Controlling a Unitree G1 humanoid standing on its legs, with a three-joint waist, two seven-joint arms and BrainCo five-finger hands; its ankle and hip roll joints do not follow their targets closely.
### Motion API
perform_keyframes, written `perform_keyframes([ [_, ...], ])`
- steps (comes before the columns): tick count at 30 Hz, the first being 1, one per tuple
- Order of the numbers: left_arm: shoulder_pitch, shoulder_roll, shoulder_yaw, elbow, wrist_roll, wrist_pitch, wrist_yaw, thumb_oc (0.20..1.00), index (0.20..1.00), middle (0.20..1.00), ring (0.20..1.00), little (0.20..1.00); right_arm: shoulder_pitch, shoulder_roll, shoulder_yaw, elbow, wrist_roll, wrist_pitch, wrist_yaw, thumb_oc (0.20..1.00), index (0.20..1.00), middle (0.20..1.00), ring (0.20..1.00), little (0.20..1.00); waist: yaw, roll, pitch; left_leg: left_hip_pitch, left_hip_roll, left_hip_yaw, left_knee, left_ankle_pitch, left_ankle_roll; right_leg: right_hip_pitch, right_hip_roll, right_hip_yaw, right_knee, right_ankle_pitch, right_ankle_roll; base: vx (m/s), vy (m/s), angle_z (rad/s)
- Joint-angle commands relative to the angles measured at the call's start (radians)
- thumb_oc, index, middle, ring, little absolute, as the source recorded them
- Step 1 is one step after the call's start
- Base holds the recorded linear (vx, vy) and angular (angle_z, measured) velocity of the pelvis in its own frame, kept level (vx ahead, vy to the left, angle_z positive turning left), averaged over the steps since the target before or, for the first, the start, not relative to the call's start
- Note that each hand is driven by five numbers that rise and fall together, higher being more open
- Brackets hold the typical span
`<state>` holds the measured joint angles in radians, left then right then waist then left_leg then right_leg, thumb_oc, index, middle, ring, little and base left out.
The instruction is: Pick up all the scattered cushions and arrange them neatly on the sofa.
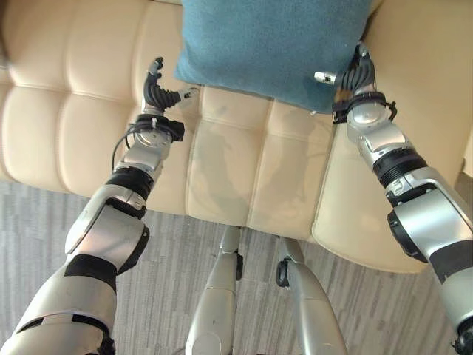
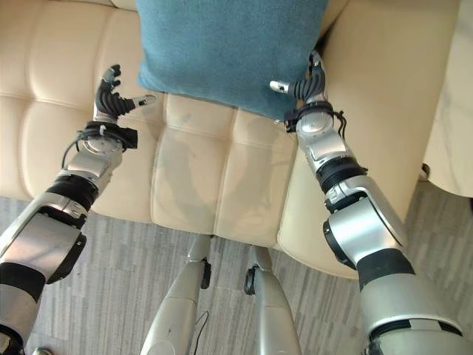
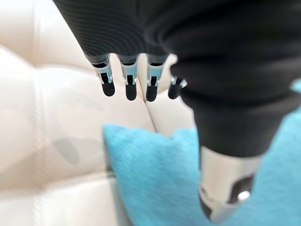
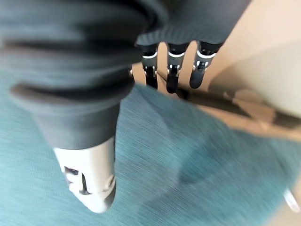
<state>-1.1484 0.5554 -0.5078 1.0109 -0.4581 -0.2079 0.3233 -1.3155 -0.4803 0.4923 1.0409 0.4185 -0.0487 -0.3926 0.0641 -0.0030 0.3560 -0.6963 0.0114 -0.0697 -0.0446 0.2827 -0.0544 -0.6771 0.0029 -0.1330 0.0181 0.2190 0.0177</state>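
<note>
There, blue cushion (image 1: 273, 44) on sofa (image 1: 89, 111).

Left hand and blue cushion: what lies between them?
Only bare sofa seat. In the left eye view a small gap separates the open left hand from the blue cushion.

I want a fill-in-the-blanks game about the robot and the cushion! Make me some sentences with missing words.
1. The cushion is the colour ____.
2. The cushion lies on the cream ____.
3. The hand at the cushion's edge by the armrest is the robot's ____ hand.
4. The left hand has its fingers ____, holding nothing.

Missing words: blue; sofa; right; open
</note>
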Motion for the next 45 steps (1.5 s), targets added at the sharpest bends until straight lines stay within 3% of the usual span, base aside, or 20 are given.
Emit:
perform_keyframes([
  [1, -0.037, 0.048, 0.03, -0.045, -0.025, -0.069, -0.001, 1.0, 1.0, 1.0, 1.0, 1.0, 0.003, -0.025, -0.022, -0.068, 0.018, -0.067, -0.011, 1.0, 1.0, 1.0, 1.0, 1.0, 0.018, -0.028, -0.027, 0.101, -0.078, 0.037, 0.02, -0.135, -0.046, 0.06, -0.083, 0.004, 0.014, -0.1, 0.161, 0.0, 0.0, 0.0],
  [5, 0.118, 0.108, 0.112, -0.214, -0.003, -0.091, -0.003, 1.0, 1.0, 1.0, 1.0, 1.0, 0.168, -0.083, -0.085, -0.239, -0.031, -0.078, 0.009, 1.0, 1.0, 1.0, 1.0, 1.0, 0.015, -0.035, -0.035, 0.149, -0.081, 0.045, 0.015, -0.147, -0.043, 0.11, -0.079, 0.004, 0.003, -0.099, 0.161, -0.02, 0.018, -0.08],
  [10, 0.523, 0.141, 0.31, -0.514, 0.039, -0.107, -0.035, 1.0, 1.0, 1.0, 1.0, 1.0, 0.571, -0.141, -0.263, -0.568, -0.141, -0.092, 0.079, 1.0, 1.0, 1.0, 1.0, 1.0, 0.0, -0.065, -0.061, 0.208, -0.09, 0.058, 0.048, -0.194, -0.026, 0.203, -0.086, -0.004, -0.02, -0.096, 0.163, 0.02, 0.011, -0.06],
  [11, 0.706, 0.107, 0.388, -0.586, 0.062, -0.097, -0.071, 1.0, 1.0, 1.0, 1.0, 1.0, 0.771, -0.121, -0.354, -0.672, -0.18, -0.101, 0.123, 1.0, 1.0, 1.0, 1.0, 1.0, -0.013, -0.078, -0.076, 0.231, -0.094, 0.061, 0.082, -0.222, -0.014, 0.246, -0.091, -0.009, -0.025, -0.1, 0.164, 0.07, 0.011, -0.15],
  [14, 1.087, 0.023, 0.517, -0.582, 0.141, -0.044, -0.183, 1.0, 1.0, 1.0, 1.0, 1.0, 1.157, -0.048, -0.498, -0.778, -0.271, -0.099, 0.25, 1.0, 1.0, 1.0, 1.0, 1.0, -0.038, -0.096, -0.15, 0.334, -0.093, 0.07, 0.128, -0.288, 0.012, 0.375, -0.096, -0.012, -0.04, -0.124, 0.167, 0.21, 0.117, -0.2],
  [15, 1.306, -0.079, 0.574, -0.391, 0.189, 0.024, -0.279, 1.0, 1.0, 1.0, 1.0, 1.0, 1.37, 0.005, -0.518, -0.593, -0.354, -0.066, 0.345, 1.0, 1.0, 1.0, 1.0, 1.0, -0.057, -0.091, -0.254, 0.46, -0.08, 0.086, 0.155, -0.331, 0.022, 0.485, -0.116, -0.005, -0.027, -0.147, 0.171, 0.25, 0.236, -0.34],
  [21, 1.33, -0.115, 0.55, -0.243, 0.263, 0.035, -0.3, 1.0, 1.0, 1.0, 1.0, 1.0, 1.395, 0.054, -0.5, -0.406, -0.355, -0.059, 0.361, 1.0, 1.0, 1.0, 1.0, 1.0, -0.065, -0.084, -0.297, 0.548, -0.074, 0.127, 0.12, -0.334, 0.03, 0.526, -0.113, 0.009, -0.032, -0.135, 0.179, -0.01, 0.099, -0.23],
  [24, 1.292, -0.109, 0.527, -0.229, 0.256, 0.028, -0.279, 1.0, 1.0, 1.0, 1.0, 1.0, 1.365, 0.077, -0.479, -0.352, -0.327, -0.063, 0.344, 1.0, 1.0, 1.0, 1.0, 1.0, -0.067, -0.07, -0.261, 0.54, -0.056, 0.137, 0.121, -0.309, 0.036, 0.496, -0.106, 0.013, 0.096, -0.169, 0.172, -0.28, 0.007, -0.45],
  [26, 1.268, -0.102, 0.511, -0.248, 0.262, 0.023, -0.263, 1.0, 1.0, 1.0, 1.0, 1.0, 1.348, 0.074, -0.445, -0.337, -0.336, -0.064, 0.337, 1.0, 1.0, 1.0, 1.0, 1.0, -0.053, -0.038, -0.254, 0.518, -0.029, 0.142, 0.099, -0.261, 0.041, 0.506, -0.089, 0.003, 0.266, -0.258, 0.134, -0.32, 0.0, 0.09],
  [29, 1.267, -0.106, 0.503, -0.242, 0.264, 0.02, -0.26, 1.0, 1.0, 1.0, 1.0, 1.0, 1.347, 0.076, -0.438, -0.32, -0.342, -0.067, 0.33, 1.0, 1.0, 1.0, 1.0, 1.0, -0.038, -0.033, -0.269, 0.508, -0.03, 0.148, 0.076, -0.233, 0.037, 0.548, -0.081, 0.012, 0.32, -0.271, 0.135, -0.19, -0.063, -0.03],
  [32, 1.264, -0.122, 0.494, -0.251, 0.26, 0.013, -0.254, 1.0, 1.0, 1.0, 1.0, 1.0, 1.337, 0.072, -0.424, -0.306, -0.345, -0.06, 0.325, 1.0, 1.0, 1.0, 1.0, 1.0, -0.012, -0.047, -0.282, 0.489, -0.053, 0.159, 0.041, -0.175, 0.011, 0.655, -0.037, 0.023, 0.166, -0.338, 0.113, -0.15, -0.126, -0.11],
  [35, 1.253, -0.148, 0.484, -0.241, 0.262, 0.006, -0.245, 1.0, 1.0, 1.0, 1.0, 1.0, 1.322, 0.056, -0.424, -0.301, -0.333, -0.063, 0.311, 1.0, 1.0, 1.0, 1.0, 1.0, -0.01, -0.043, -0.273, 0.436, -0.065, 0.158, 0.036, -0.141, -0.014, 0.665, 0.0, 0.041, 0.029, -0.324, 0.098, -0.29, -0.151, 0.18],
  [36, 1.233, -0.15, 0.465, -0.241, 0.263, 0.003, -0.246, 1.0, 1.0, 1.0, 1.0, 1.0, 1.301, 0.039, -0.42, -0.295, -0.325, -0.061, 0.307, 1.0, 1.0, 1.0, 1.0, 1.0, -0.008, -0.04, -0.253, 0.4, -0.08, 0.119, 0.066, -0.147, -0.044, 0.645, 0.0, 0.048, 0.004, -0.297, 0.095, -0.46, -0.109, 0.28],
  [38, 1.236, -0.159, 0.457, -0.241, 0.269, 0.008, -0.255, 1.0, 1.0, 1.0, 1.0, 1.0, 1.304, 0.032, -0.422, -0.297, -0.319, -0.059, 0.313, 1.0, 1.0, 1.0, 1.0, 1.0, -0.03, -0.075, -0.245, 0.431, -0.096, 0.029, 0.196, -0.273, -0.013, 0.611, -0.051, 0.036, -0.009, -0.233, 0.117, -0.38, -0.041, -0.09],
  [39, 1.239, -0.163, 0.456, -0.239, 0.268, 0.01, -0.257, 1.0, 1.0, 1.0, 1.0, 1.0, 1.306, 0.034, -0.418, -0.292, -0.318, -0.056, 0.317, 1.0, 1.0, 1.0, 1.0, 1.0, -0.034, -0.08, -0.249, 0.446, -0.092, 0.005, 0.205, -0.292, -0.009, 0.6, -0.058, 0.036, -0.007, -0.223, 0.117, -0.19, 0.026, 0.08],
  [41, 1.259, -0.179, 0.46, -0.235, 0.266, 0.016, -0.257, 1.0, 1.0, 1.0, 1.0, 1.0, 1.322, 0.042, -0.424, -0.27, -0.313, -0.055, 0.316, 1.0, 1.0, 1.0, 1.0, 1.0, -0.042, -0.069, -0.267, 0.511, -0.059, -0.03, 0.147, -0.299, -0.005, 0.596, -0.048, 0.028, -0.026, -0.216, 0.124, -0.05, 0.041, 0.33],
  [45, 1.257, -0.175, 0.452, -0.189, 0.297, 0.02, -0.252, 1.0, 1.0, 1.0, 1.0, 1.0, 1.316, 0.062, -0.425, -0.209, -0.302, -0.058, 0.31, 1.0, 1.0, 1.0, 1.0, 1.0, -0.047, -0.073, -0.288, 0.554, -0.066, -0.012, 0.095, -0.298, -0.002, 0.612, -0.045, 0.025, -0.045, -0.207, 0.125, 0.0, 0.06, 0.13],
])
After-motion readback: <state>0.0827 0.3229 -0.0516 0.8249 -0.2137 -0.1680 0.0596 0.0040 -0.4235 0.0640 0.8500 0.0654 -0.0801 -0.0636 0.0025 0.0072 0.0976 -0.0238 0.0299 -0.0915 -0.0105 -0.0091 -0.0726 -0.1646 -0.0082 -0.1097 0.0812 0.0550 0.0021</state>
